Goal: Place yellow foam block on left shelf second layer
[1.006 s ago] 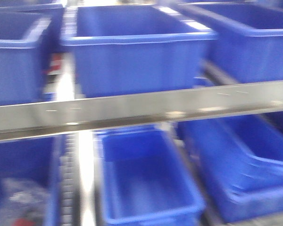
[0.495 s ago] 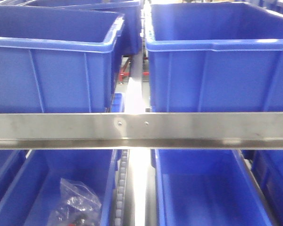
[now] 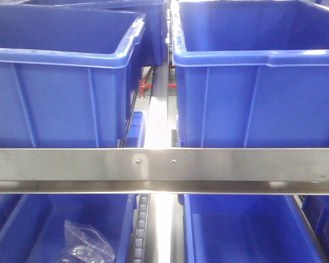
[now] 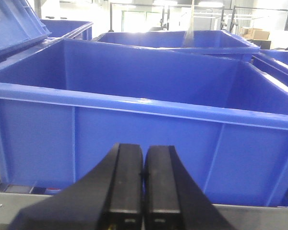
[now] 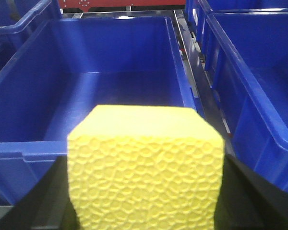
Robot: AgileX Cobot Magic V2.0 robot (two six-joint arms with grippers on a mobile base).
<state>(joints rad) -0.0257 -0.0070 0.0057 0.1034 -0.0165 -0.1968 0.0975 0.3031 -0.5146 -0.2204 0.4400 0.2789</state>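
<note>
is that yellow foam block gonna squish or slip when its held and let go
The yellow foam block probably gives a little: its face is dimpled, cell-like foam. That rough texture likely resists slipping between the right gripper's dark fingers. Flat faces suggest it settles without rolling.

The yellow foam block [image 5: 146, 167] is a bright yellow cube with a dimpled, honeycomb-textured front face and a smooth top. It sits upright, gripped at both sides, before the near rim of a blue bin [image 5: 19, 148].

yellow foam block [image 5: 146, 167] in claw [image 5: 146, 201], blue bin [image 5: 110, 86] ahead
</note>
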